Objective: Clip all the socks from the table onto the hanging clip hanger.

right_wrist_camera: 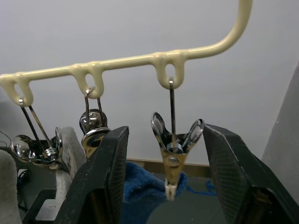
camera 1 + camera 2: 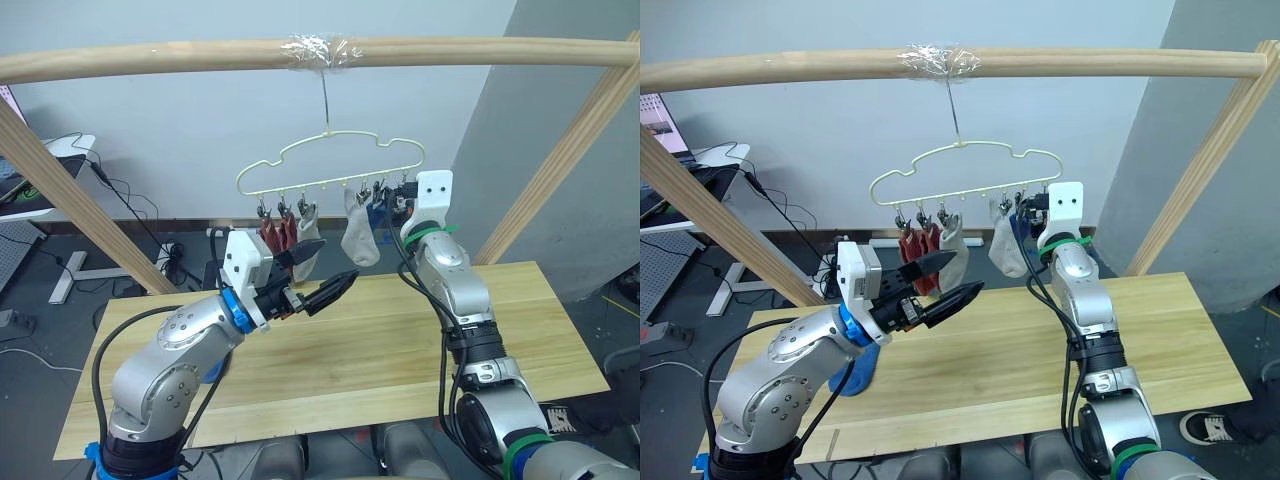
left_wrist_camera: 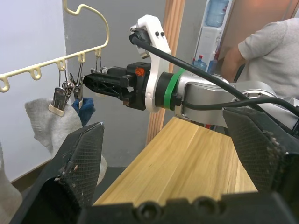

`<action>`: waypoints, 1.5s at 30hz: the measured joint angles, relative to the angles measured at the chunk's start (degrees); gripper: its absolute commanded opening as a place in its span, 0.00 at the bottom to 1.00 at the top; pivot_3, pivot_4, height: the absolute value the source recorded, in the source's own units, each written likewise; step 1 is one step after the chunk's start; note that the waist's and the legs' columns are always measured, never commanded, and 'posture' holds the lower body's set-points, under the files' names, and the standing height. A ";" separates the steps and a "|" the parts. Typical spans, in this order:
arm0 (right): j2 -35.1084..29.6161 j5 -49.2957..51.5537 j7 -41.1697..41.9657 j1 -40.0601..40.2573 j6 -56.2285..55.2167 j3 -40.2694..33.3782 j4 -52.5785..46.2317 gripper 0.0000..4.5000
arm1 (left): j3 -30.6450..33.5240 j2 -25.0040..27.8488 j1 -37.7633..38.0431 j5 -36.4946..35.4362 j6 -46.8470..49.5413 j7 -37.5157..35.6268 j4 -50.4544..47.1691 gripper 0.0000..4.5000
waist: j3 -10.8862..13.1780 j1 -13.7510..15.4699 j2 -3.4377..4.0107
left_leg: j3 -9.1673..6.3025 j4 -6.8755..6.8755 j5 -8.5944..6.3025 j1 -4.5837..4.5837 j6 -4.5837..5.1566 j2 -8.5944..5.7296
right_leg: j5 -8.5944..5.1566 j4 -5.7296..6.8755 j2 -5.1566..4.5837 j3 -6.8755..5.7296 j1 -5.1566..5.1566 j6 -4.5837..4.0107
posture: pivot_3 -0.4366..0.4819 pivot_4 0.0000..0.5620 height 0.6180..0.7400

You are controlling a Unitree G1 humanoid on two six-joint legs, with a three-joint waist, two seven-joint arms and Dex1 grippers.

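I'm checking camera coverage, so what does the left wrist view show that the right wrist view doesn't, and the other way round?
Left wrist view: the pale wooden plank table, a person in a grey shirt and the right gripper seen from outside, at the clips. Right wrist view: the end metal clip hanging between that gripper's open fingers. Both: the pale-yellow wire clip hanger, a blue knit sock and a light grey sock.
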 measured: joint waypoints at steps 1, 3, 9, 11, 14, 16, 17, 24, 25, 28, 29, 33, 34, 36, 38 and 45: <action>0.13 0.01 -0.10 -0.29 -0.01 -0.05 0.00 0.57 | 0.00 0.00 0.00 0.00 0.00 -0.01 0.00 1.00 | 0.00 0.00 0.00 | 0.00 0.00 0.00 0.00 0.00 0.00 | 0.00 0.00 0.00 0.00 0.00 0.00 | 0.49 0.21 1.00; 0.37 0.05 -0.14 -0.99 -0.08 -0.06 0.00 0.57 | 0.00 0.01 0.00 0.00 0.00 -0.04 0.00 1.00 | 0.00 0.00 0.00 | 0.00 0.00 0.00 0.00 0.00 0.00 | 0.00 0.00 0.00 0.00 0.00 0.00 | 0.49 0.20 1.00; 0.60 0.15 -0.11 -1.19 -0.14 -0.05 0.01 0.57 | -0.03 0.05 -0.02 0.01 -0.01 -0.07 0.00 1.00 | -0.01 0.00 0.01 | 0.00 0.00 0.00 0.00 0.00 0.00 | 0.00 0.00 0.00 -0.01 0.00 -0.01 | 0.49 0.20 1.00; 0.60 0.15 -0.12 -1.20 -0.14 -0.05 0.01 0.57 | -0.17 0.05 -0.01 0.01 -0.02 -0.08 0.00 1.00 | -0.01 0.00 0.01 | -0.01 0.00 0.00 0.01 0.00 0.00 | 0.01 0.01 0.00 -0.01 0.01 -0.01 | 0.49 0.20 1.00; 0.61 0.14 -0.12 -1.20 -0.14 -0.05 0.01 0.57 | -0.43 0.05 -0.01 0.01 -0.07 -0.10 0.00 1.00 | -0.01 0.00 0.01 | 0.00 0.00 0.00 0.01 0.00 0.00 | 0.01 0.01 0.00 0.00 0.01 -0.01 | 0.49 0.20 1.00; 0.61 0.14 -0.10 -1.20 -0.15 -0.05 0.03 0.53 | -0.43 0.04 -0.01 0.04 -0.15 -0.10 0.00 1.00 | -0.01 0.01 0.01 | 0.00 0.00 0.00 0.01 0.00 0.00 | 0.01 0.01 0.00 -0.01 0.01 -0.01 | 0.49 0.21 1.00; 0.61 0.16 -0.07 -1.20 -0.14 -0.06 0.06 0.48 | -0.44 0.05 -0.01 0.05 -0.16 -0.10 0.00 1.00 | -0.01 0.00 0.01 | 0.00 0.00 0.00 0.01 0.00 0.00 | 0.01 0.01 0.00 -0.01 0.01 -0.01 | 0.49 0.21 1.00; 0.63 0.37 0.01 -1.20 -0.14 -0.21 0.19 0.01 | -0.52 0.14 0.01 0.62 -0.34 -0.28 0.00 1.00 | -0.01 0.00 0.01 | 0.00 0.00 0.00 0.01 0.00 0.00 | 0.01 0.02 0.00 0.00 0.00 -0.01 | 0.49 0.21 1.00; 0.62 0.37 0.02 -1.20 -0.14 -0.22 0.22 0.00 | -0.52 0.14 0.02 0.74 -0.35 -0.28 0.00 1.00 | -0.01 0.00 0.01 | 0.00 0.00 0.00 0.01 0.00 0.00 | 0.01 0.02 0.00 -0.01 0.01 -0.01 | 0.49 0.21 1.00; 0.61 0.40 0.09 -1.20 -0.14 -0.24 0.25 0.00 | -0.53 0.14 0.02 0.98 -0.40 -0.30 0.01 1.00 | -0.01 0.00 0.01 | 0.00 0.00 0.00 0.01 0.00 0.00 | 0.01 0.02 0.00 -0.01 0.01 -0.01 | 0.49 0.22 1.00; 0.56 0.41 0.19 -1.20 -0.14 -0.25 0.25 0.00 | -0.53 0.13 0.02 1.05 -0.42 -0.30 0.02 1.00 | -0.01 0.00 0.01 | 0.00 0.01 0.00 0.01 0.00 0.00 | 0.01 0.02 0.00 0.00 0.01 -0.01 | 0.49 0.22 1.00; -0.43 0.86 1.21 -1.26 0.49 -0.30 0.20 0.00 | -0.42 -0.04 0.14 1.77 -0.74 0.29 1.17 1.00 | -0.01 0.01 0.01 | 0.00 0.01 0.00 0.03 0.00 0.00 | 0.01 0.02 0.00 0.00 0.02 -0.01 | 0.49 0.23 1.00; -1.11 1.09 2.24 -1.37 1.40 -0.29 0.07 0.00 | -0.32 -0.02 0.50 2.87 -1.26 0.96 2.68 1.00 | -0.02 0.01 0.03 | 0.01 0.01 0.00 0.08 0.00 -0.01 | 0.00 0.03 0.00 0.00 0.05 -0.01 | 0.49 0.23 1.00; -3.41 2.66 5.46 -1.51 4.19 -0.30 -1.01 0.00 | 0.36 0.61 2.36 6.88 -1.88 3.34 8.90 1.00 | -0.03 -0.01 0.04 | 0.00 0.00 0.00 0.17 0.00 0.00 | -0.01 0.05 0.01 0.00 0.11 0.01 | 0.49 0.23 1.00; -5.49 3.81 8.29 -1.53 6.95 -0.36 -2.61 0.00 | 0.98 1.63 4.22 10.65 -2.63 5.03 15.04 1.00 | -0.01 -0.04 0.04 | -0.03 0.00 0.00 0.15 0.01 0.01 | -0.14 0.05 0.03 -0.03 0.10 0.21 | 0.46 0.24 1.00; -11.86 9.57 15.70 -1.46 19.86 -1.57 -9.78 0.00 | 4.15 5.18 4.52 23.74 -13.79 8.04 39.75 1.00 | -0.01 -0.03 0.03 | -0.03 0.00 0.00 0.09 0.00 0.01 | -0.15 0.01 0.00 -0.05 0.08 0.23 | 0.43 0.27 1.00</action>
